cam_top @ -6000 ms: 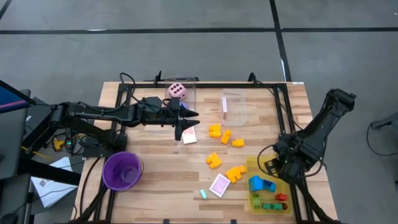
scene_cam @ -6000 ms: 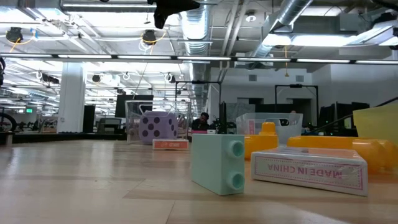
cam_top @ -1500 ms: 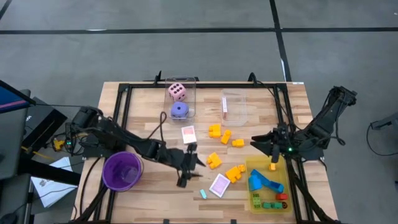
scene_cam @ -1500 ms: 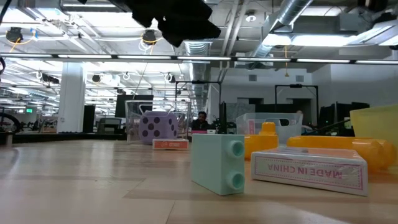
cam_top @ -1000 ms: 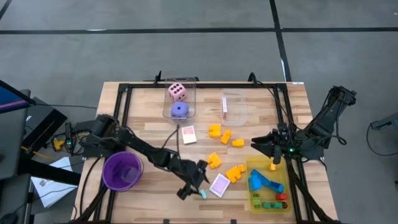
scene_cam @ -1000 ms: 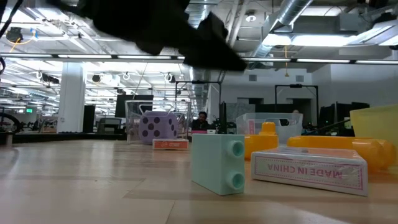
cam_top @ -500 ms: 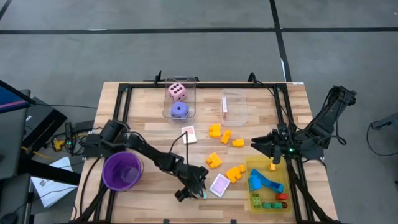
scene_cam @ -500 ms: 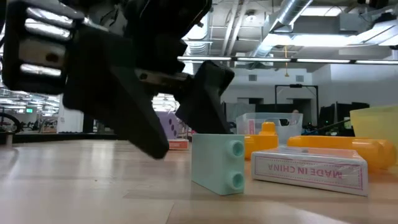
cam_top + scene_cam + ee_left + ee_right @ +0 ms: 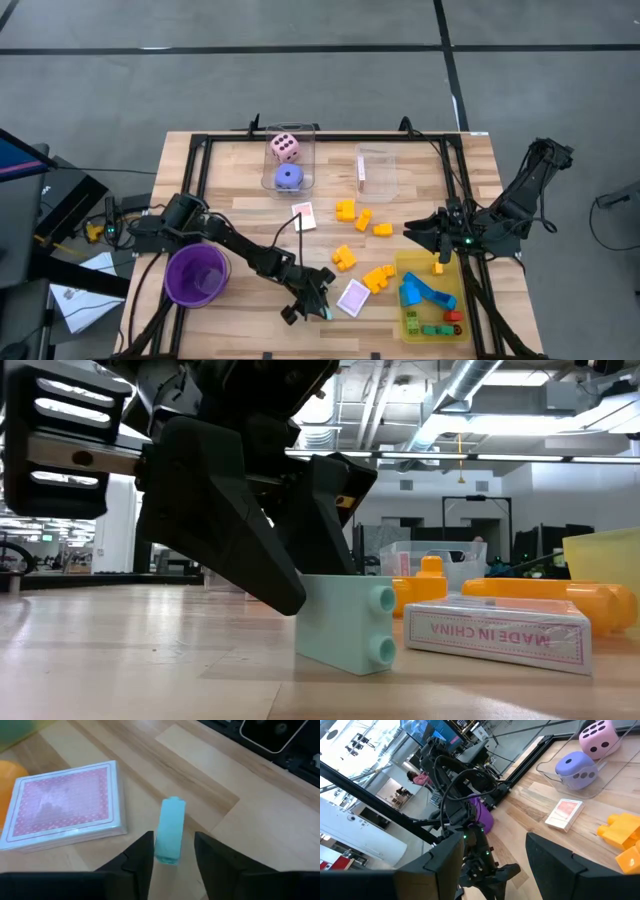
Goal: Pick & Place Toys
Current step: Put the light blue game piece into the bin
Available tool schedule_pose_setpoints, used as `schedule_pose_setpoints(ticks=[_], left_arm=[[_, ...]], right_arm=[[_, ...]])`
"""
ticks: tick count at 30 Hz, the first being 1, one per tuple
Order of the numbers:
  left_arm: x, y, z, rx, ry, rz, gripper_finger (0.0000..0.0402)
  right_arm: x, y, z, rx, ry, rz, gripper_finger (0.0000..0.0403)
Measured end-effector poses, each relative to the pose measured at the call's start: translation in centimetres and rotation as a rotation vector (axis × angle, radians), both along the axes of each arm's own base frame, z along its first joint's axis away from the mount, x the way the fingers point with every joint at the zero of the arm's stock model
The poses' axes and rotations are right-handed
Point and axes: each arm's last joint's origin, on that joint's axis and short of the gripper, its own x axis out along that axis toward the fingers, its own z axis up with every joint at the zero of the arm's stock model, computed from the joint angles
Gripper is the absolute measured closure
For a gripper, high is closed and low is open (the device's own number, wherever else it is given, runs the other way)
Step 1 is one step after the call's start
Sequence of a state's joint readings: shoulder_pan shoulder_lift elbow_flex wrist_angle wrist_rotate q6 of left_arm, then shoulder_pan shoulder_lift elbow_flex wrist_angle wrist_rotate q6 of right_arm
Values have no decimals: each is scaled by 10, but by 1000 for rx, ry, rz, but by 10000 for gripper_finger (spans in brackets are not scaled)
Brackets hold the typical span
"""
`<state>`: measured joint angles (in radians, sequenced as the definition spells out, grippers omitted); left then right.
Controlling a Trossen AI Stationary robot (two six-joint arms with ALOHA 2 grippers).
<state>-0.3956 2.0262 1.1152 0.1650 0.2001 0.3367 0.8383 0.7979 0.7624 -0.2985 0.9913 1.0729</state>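
Two dice (image 9: 286, 162), one mint block (image 9: 170, 831)

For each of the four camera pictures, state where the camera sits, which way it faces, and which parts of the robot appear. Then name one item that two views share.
High view: overhead, facing straight down; both arms, left pincer, right pincer.
Low view: at tabletop height, facing across; left pincer's fingers astride the mint block.
Left wrist view: behind its fingers, facing the table.
Right wrist view: facing across the table at the dice.
Shared: low and left wrist both show the card deck.
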Motion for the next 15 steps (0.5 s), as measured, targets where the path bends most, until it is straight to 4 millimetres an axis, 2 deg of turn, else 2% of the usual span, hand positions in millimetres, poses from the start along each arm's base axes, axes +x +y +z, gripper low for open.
schedule_pose_setpoints(ticks=[7, 12, 15], left_arm=[[0, -1, 0, -5, 4, 4, 302], [-1, 0, 0, -38, 46, 47, 344], [-2, 0, 0, -49, 63, 65, 347]], right_arm=[[0, 0, 0, 0, 0, 0, 196], [0, 0, 0, 0, 0, 0, 196], [0, 0, 0, 0, 0, 0, 196]])
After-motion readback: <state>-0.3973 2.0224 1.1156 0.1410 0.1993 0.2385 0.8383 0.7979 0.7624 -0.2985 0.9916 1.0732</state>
